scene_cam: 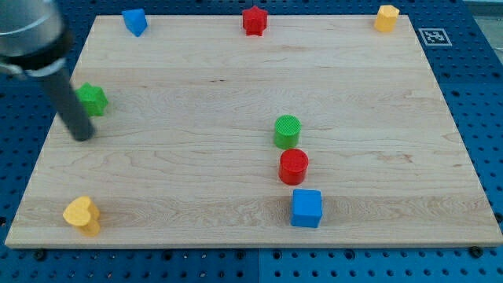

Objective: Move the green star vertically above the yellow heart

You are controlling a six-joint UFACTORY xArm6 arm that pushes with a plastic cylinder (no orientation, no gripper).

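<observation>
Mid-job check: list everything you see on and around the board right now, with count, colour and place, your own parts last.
Wooden board: one, light wood, fills most of the view.
Blue pegboard base: one, blue, around the board.
Marker tag: one, black and white, view's top right, off the board.
Green star block: one, green, left edge.
Yellow heart block: one, yellow, bottom left corner.
Blue block: one, blue, top left.
Red star block: one, red, top centre.
Yellow block: one, yellow, top right.
Green cylinder: one, green, centre right.
Red cylinder: one, red, just below the green cylinder.
Blue cube: one, blue, below the red cylinder.
My tip: one, dark rod, just below-left of the green star block.
</observation>
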